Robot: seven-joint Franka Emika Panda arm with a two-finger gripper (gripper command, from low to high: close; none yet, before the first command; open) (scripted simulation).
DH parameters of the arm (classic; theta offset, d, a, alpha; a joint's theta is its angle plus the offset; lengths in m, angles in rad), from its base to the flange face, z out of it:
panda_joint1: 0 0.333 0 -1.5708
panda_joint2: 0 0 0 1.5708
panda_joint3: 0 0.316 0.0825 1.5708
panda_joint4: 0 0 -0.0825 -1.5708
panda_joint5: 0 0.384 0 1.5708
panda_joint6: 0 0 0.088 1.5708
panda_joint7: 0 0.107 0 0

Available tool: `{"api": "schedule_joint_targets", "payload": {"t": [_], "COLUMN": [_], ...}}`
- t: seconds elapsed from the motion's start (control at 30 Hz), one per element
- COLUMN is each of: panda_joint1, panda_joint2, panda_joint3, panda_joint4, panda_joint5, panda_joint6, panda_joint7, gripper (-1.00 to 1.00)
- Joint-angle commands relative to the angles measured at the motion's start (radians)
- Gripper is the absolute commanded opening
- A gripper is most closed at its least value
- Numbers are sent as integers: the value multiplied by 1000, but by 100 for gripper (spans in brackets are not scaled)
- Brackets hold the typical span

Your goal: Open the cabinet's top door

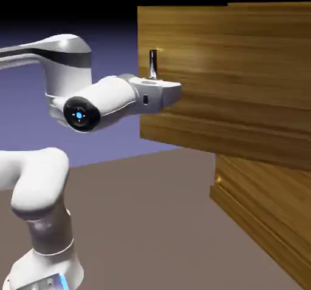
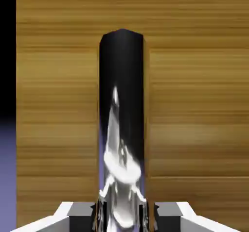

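Presently: one white arm, its gripper (image 2: 124,217) at the handle of a cabinet (image 1: 258,198), golden-brown, horizontal grain. Entries follow, placed from the hand.

Item, the top door (image 1: 225,82): wide wood panel, directly ahead of the hand, filling most of the hand view. In the exterior view it stands out past the cabinet body below, so it is judged to be partly open.

Item, the handle (image 2: 121,105): short upright bar, silver and dark, mirror-bright in its nearer part. Lies between the two grey fingertips, its farther end running up the hand view beyond them.

Item, the gripper: drawn in narrow, one fingertip to either side of the bar; judged a grip on the handle.

Item, the panel's free edge: just beside the handle, off to the hand view's left, with dark and blue-violet backdrop past it.

Item, the cabinet body: beyond and below the hand in the exterior view, under the door's lower edge.

Step in hand, by judgement: pulling the door through its swing. Next move: keep the grip and draw the handle along the door's arc, turning the wrist with the panel. Risk: a straight pull could let the smooth bar slide from the fingertips.
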Motion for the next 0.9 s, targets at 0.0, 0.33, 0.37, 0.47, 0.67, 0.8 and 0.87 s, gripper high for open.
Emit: {"api": "schedule_joint_targets", "payload": {"t": [0.0, 0.33, 0.37, 0.47, 0.67, 0.8, 0.87], "panda_joint1": [-2, 87, 109, 189, 387, 496, 531], "panda_joint2": [6, 138, 155, 202, 238, 99, 27], "panda_joint3": [-36, -399, -435, -543, -728, -757, -753], "panda_joint4": [11, 223, 254, 359, 560, 561, 543], "panda_joint5": [-35, -340, -365, -435, -555, -673, -720], "panda_joint6": [-31, -368, -402, -506, -663, -599, -553], "panda_joint7": [1, -17, -20, -26, -4, 107, 161], "gripper": [-100, -100, -100, -100, -100, -100, -100]}}
